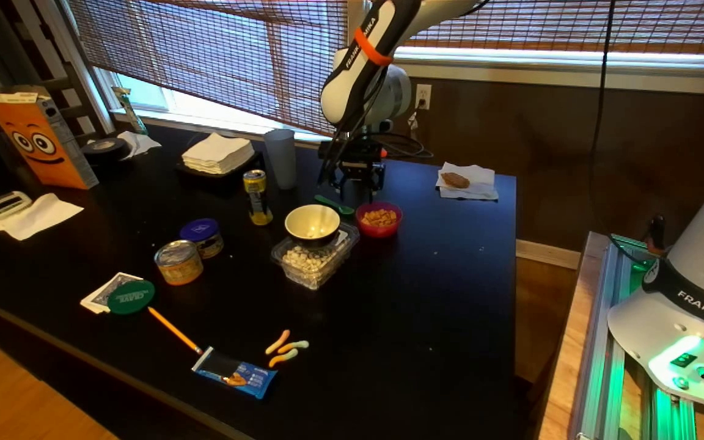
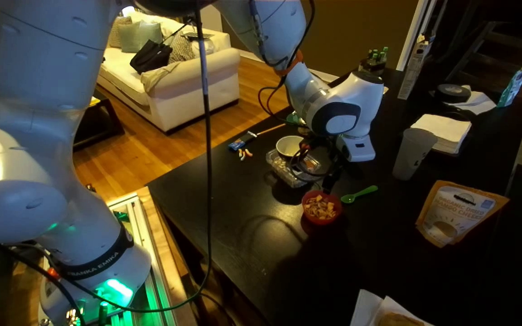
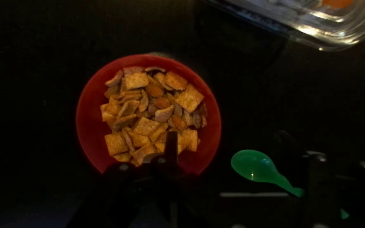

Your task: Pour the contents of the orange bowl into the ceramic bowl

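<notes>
The small, shallow, red-orange plastic bowl stands upright on the black desk, loaded with golden-brown square cereal and a few almonds; the pour, I'd say, has not begun. The black end effector hangs above it and a little to one side, spread wide with nothing between its tips; in the wrist view one dark finger shows against the cereal, at what height I cannot tell. The grip worries me first; come down off-line and a finger could dig into the cereal or shove the bowl along instead of straddling its rim; pinch too little of that curved wall and the load might swing it round, dropping the topmost squares. Then there is the round, cream-white ceramic bowl; it seems to be perched on a clear plastic box of pale bits, so a knock from a low approach could rock it or slide it off; its mouth is barely wider than the red-orange plastic bowl's, so a hasty or off-centre tilt would probably scatter cereal. The glossy green plastic spoon lies just beside; a lowered finger might land on it.
</notes>
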`<state>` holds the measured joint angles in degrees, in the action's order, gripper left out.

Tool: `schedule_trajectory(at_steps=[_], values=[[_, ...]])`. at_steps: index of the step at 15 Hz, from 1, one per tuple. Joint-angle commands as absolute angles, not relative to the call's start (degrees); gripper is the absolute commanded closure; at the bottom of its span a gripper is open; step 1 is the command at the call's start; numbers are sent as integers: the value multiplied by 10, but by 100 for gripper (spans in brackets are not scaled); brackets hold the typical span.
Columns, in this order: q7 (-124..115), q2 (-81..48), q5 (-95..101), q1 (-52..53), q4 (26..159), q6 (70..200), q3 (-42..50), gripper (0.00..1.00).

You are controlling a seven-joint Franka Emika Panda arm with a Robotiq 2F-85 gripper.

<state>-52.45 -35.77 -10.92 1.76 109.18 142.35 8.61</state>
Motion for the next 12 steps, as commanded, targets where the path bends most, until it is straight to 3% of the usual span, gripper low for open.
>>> schedule_trajectory(at_steps=[1, 3, 6, 8, 10, 12], values=[[-544, -391, -97, 26, 1057, 1414, 96, 32], [-543, -401, -100, 25, 1049, 1414, 95, 46], [-543, -413, -100, 25, 1038, 1411, 97, 54], [-543, -419, -99, 25, 1031, 1407, 99, 64], [-542, -423, -99, 25, 1027, 1402, 99, 70], [-542, -428, -99, 25, 1022, 1397, 99, 70]])
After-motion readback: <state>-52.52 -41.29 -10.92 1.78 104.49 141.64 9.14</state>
